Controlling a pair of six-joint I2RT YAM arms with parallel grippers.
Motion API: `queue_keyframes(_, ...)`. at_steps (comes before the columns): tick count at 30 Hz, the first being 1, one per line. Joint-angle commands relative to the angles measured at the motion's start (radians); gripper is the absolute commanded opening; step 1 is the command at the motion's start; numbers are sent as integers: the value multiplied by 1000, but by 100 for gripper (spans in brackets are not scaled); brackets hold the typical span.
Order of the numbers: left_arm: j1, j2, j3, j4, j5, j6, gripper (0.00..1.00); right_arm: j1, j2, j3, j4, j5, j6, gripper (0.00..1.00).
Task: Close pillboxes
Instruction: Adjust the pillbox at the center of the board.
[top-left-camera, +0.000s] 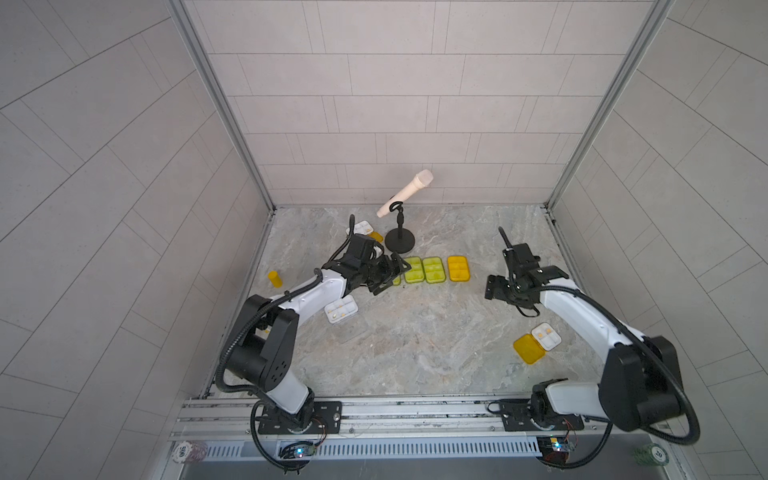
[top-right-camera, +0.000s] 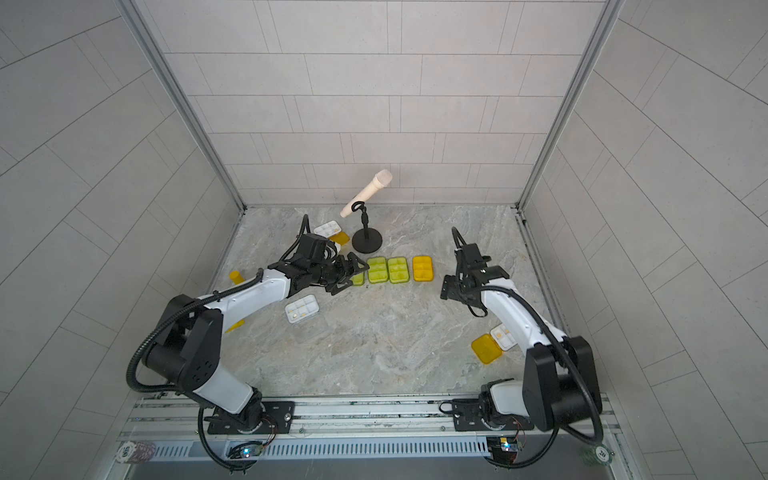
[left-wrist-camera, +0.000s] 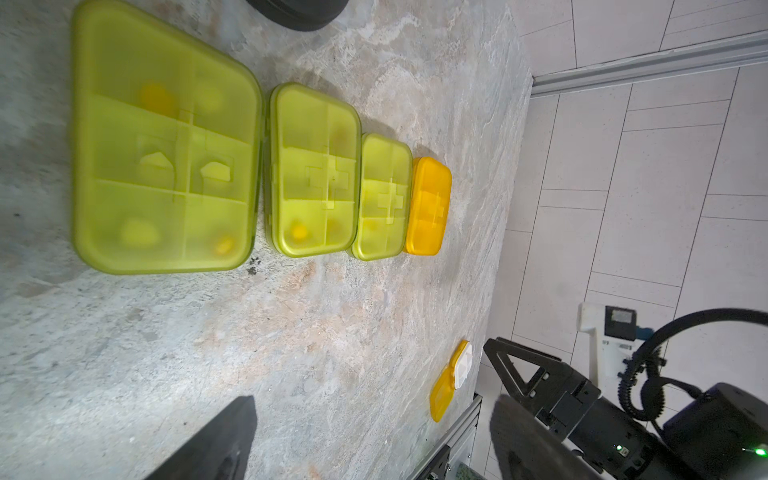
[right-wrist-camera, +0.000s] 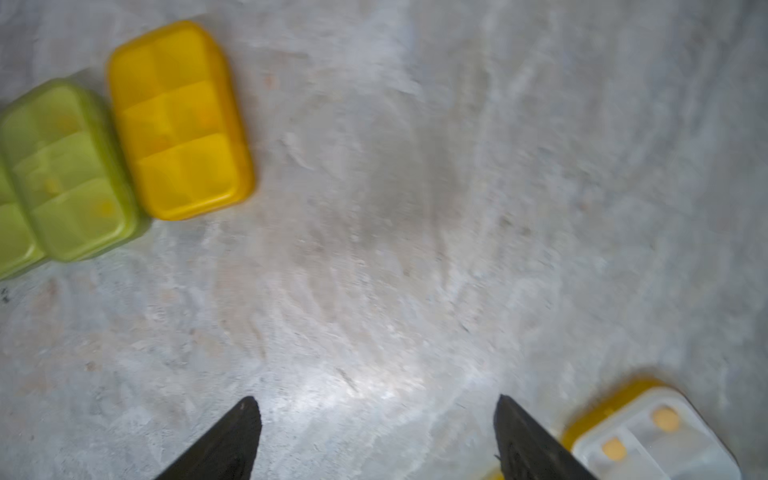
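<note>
1. The left tool (top-left-camera: 390, 277) stands wide with nothing between its fingers; in both top views it hangs over the left end of a row of pillboxes and hides most of the endmost box
2. In the left wrist view its fingers (left-wrist-camera: 232, 432) frame only bare surface (left-wrist-camera: 332, 332) alongside that row
3. The right tool (right-wrist-camera: 374, 399) is also spread wide and holds nothing; it sits above bare marble past the row's right end, apart from the boxes
4. The row lies mid-surface, four boxes shut and side by side: three lime green pillboxes (left-wrist-camera: 313, 170), then an orange-yellow pillbox (top-left-camera: 458, 268) at the right end, with pills showing dimly through the lids
5. An open pillbox with an orange-yellow lid (top-left-camera: 546, 336) lies toward the front beside the right arm, its lid flat next to the white tray, which holds pills; in the right wrist view it is just beside one finger
6. An open pillbox with a clear lid (top-left-camera: 340, 311) lies beside the left forearm, pills in its tray
7. Another open pillbox (top-left-camera: 361, 227) sits at the back, near the microphone stand (top-left-camera: 400, 241), partly hidden by the left arm
8. A small yellow bottle (top-left-camera: 275, 279) stands near the left edge
</note>
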Motion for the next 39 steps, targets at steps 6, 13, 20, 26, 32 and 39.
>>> queue_keyframes(6,-5,-13,-16,41,28,-31,92,-351,-333,-220,-91,32,123,100)
queue_keyframes(13,-7,-15,-15,41,32,-31,92,-531,-369,-313,-102,-37,143,100)
queue_keyframes(20,-9,-24,-12,45,40,-32,92,-546,-399,-353,-38,-14,213,100)
queue_keyframes(26,-7,-22,-7,52,55,-28,92,-546,-475,-425,11,-8,270,100)
queue_keyframes(32,-9,-24,-1,61,65,-24,92,-546,-510,-473,67,-25,292,100)
queue_keyframes(39,-12,-8,-1,70,69,-16,92,-546,-461,-502,137,-85,285,100)
